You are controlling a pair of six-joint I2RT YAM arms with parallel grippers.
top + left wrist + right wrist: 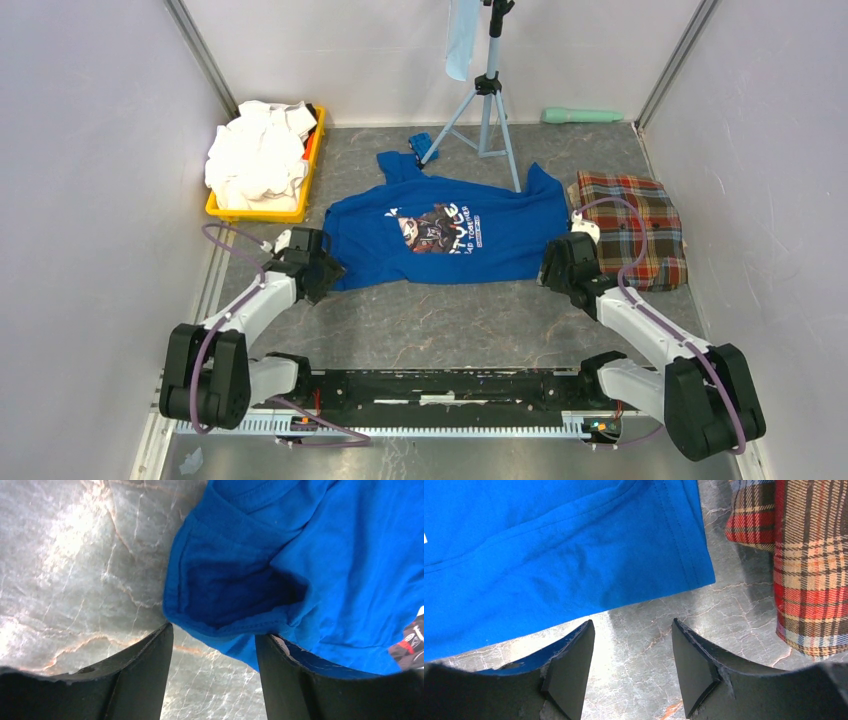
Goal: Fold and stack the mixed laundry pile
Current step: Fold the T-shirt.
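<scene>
- The left gripper point(214, 631) hangs low over the table point(440, 320) at the near left corner of the blue T-shirt point(470, 215). Its jaws stand apart, and a rumpled fold of hem bulges into the gap and lies over one finger; nothing is pinched.
- The right gripper point(631, 622) mirrors it at the shirt's near right corner, jaws likewise apart with bare table between them. The hem lies just beyond both fingertips.
- Between the two, the T-shirt lies spread across the middle of the table, graphic up and far sleeve out, its near side already folded in over part of the graphic. A two-handed fold looks about to start.
- Just right of the shirt, the plaid cloth point(640, 225) sits as a neat rectangle, seemingly folded and the only piece done.
- Far left, white shirts point(255, 160) are heaped in a yellow tray point(255, 212), untouched by the look of it.
- A tripod point(490, 100) stands behind the shirt.
- Judged from this, the job is early: one piece folded, one in hand, the heap waiting, no stack begun.
</scene>
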